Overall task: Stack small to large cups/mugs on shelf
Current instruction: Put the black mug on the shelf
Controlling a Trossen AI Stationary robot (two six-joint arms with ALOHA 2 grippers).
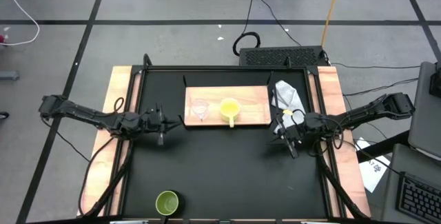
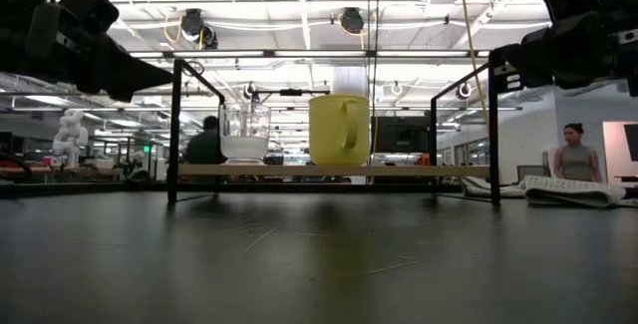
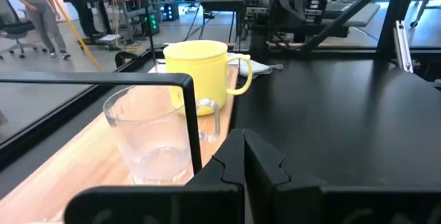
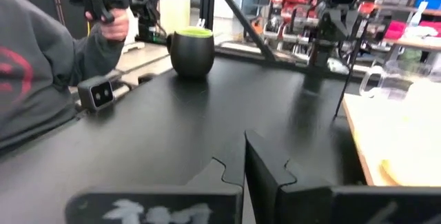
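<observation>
**Green mug off the shelf, both arms idle**

Bench: black, both arms above it, nothing held.

Shelf: wooden board at 12 o'clock on the bench, long axis left-right.

Green mug: upright, mouth up, alone at the 7 o'clock edge, well apart from the shelf. Handle direction unclear.

Yellow mug: upright mid-shelf, handle pointing to 6 o'clock.

Glass cup: upright on the shelf, just beside the yellow mug at its 9 o'clock.

Left end effector: fingers together, empty, just off the shelf's left end. Green mug sits at its 6 o'clock; my call is this arm is nearer.

Right end effector: fingers together, empty, near the shelf's right end beside a white cloth.
</observation>
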